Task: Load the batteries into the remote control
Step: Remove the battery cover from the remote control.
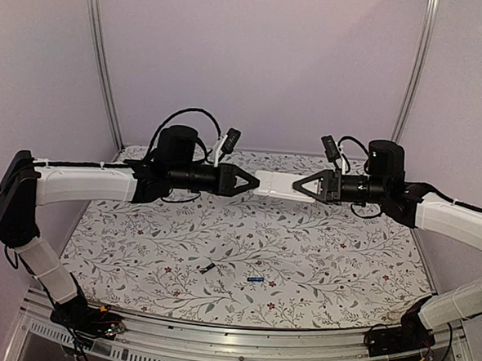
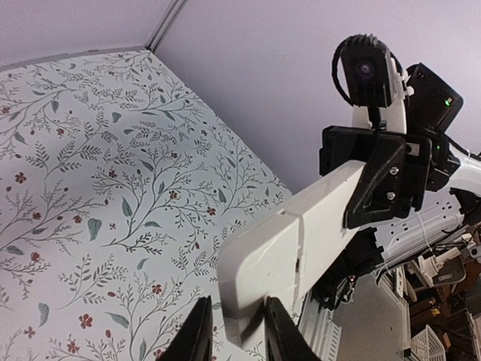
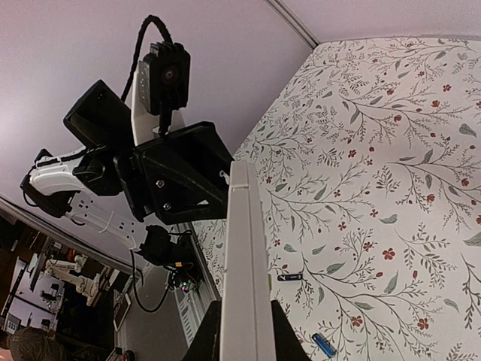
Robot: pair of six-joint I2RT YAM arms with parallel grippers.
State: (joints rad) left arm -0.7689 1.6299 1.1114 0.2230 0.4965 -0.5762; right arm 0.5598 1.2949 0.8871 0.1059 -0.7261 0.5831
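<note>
1. remote control [image 1: 277, 185]: one end sits inside the right gripper's jaws, the end face near the left gripper is in plain view; buttons & display don't show in any view.
2. left gripper [image 2: 239, 340]: fingers cut off by bottom edge of left wrist view.
3. right gripper [image 3: 244, 331]: fingers likewise cut off at bottom of right wrist view.
4. batteries, blackish [image 1: 208, 268] & blue [image 1: 255, 278]: too small in top view to tell terminals or markings.

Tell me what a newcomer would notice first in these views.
The white remote control hangs in mid-air over the far half of the table, gripped at one end by the right gripper, with the left gripper closing at the other. Nearer the arm bases, the blackish battery and the blue battery lie loose on the table, apart.
</note>
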